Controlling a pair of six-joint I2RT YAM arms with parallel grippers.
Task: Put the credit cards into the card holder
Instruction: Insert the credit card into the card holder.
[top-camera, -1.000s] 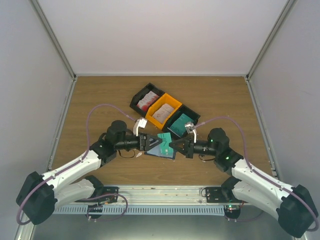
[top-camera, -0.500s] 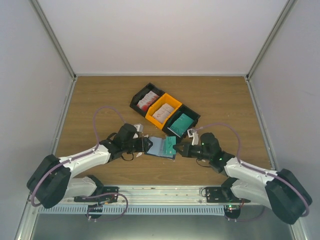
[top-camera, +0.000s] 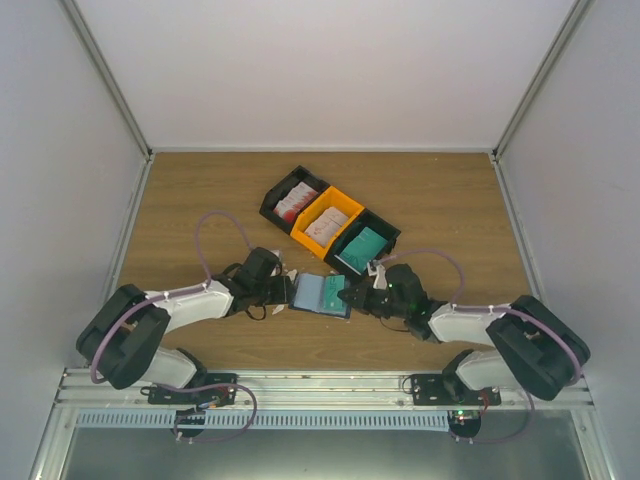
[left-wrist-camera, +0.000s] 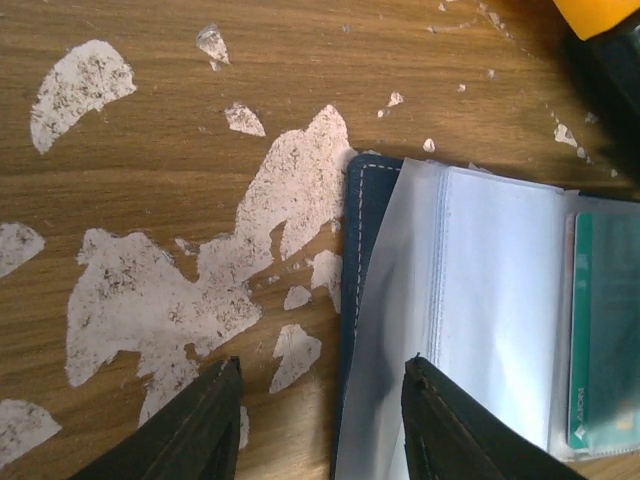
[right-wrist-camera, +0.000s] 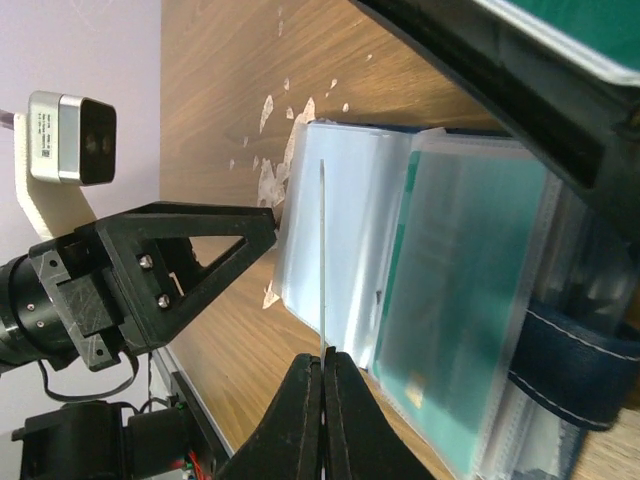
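Observation:
The card holder (top-camera: 313, 295) lies open on the wood, clear sleeves up, navy edge (left-wrist-camera: 362, 230) toward my left arm. One teal credit card (left-wrist-camera: 605, 330) sits in a right-hand sleeve. My left gripper (left-wrist-camera: 320, 420) is open, low over the table, its fingers (left-wrist-camera: 200, 430) straddling the holder's left edge without touching it. From the opposite side, my right gripper (right-wrist-camera: 323, 352) is shut on a thin credit card (right-wrist-camera: 322, 250) seen edge-on, reaching over the sleeves (right-wrist-camera: 350, 220); its colour does not show. In the top view the right gripper (top-camera: 350, 297) meets the holder's right edge.
Three bins stand in a diagonal row behind the holder: a black one (top-camera: 275, 205) with white and red cards, an orange one (top-camera: 345, 208) with pale cards, a black one (top-camera: 385, 235) with teal cards. Worn white patches (left-wrist-camera: 150, 300) mark the wood.
Both arms have dropped lower, the left one drawing back to the holder's left edge. The left jaws have narrowed. The right gripper stays shut on the card and has come down over the sleeves.

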